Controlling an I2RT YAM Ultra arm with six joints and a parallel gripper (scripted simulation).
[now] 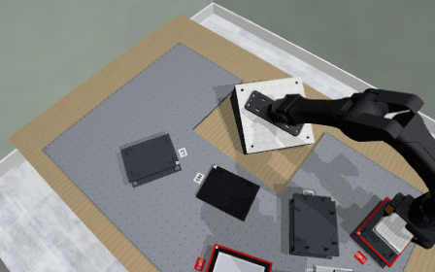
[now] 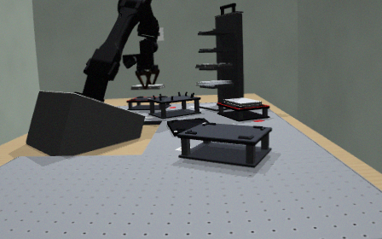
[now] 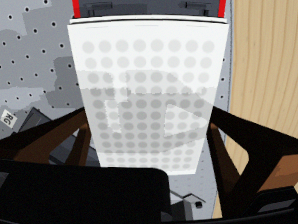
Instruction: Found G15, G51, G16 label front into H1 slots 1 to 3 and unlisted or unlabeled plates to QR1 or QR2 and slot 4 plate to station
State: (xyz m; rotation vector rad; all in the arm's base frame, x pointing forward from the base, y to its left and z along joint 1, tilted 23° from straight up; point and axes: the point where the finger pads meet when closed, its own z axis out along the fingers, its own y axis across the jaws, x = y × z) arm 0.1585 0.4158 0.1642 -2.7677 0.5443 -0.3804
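Note:
My gripper (image 1: 395,224) is shut on a white well plate (image 1: 392,232) and holds it level in the air above a red-edged quarantine nest (image 1: 381,234) at the right deck edge. In the side view the gripper (image 2: 147,80) hangs with the plate (image 2: 147,86) a little above that nest. The wrist view shows the plate (image 3: 149,92) between both fingers, with the red nest (image 3: 149,2) beyond its far end. The hotel H1 (image 2: 228,55) stands at the back; plates lie on its two lower shelves (image 2: 214,84) and the two upper shelves look bare. No label can be read.
A second red-edged nest (image 2: 243,103) holds a white plate; it also shows at the bottom edge (image 1: 240,264). Black nests stand on the deck (image 1: 150,159) (image 1: 313,225), and a tilted black nest (image 1: 228,191) lies between them. The arm's base block (image 1: 272,114) is at the left in the side view.

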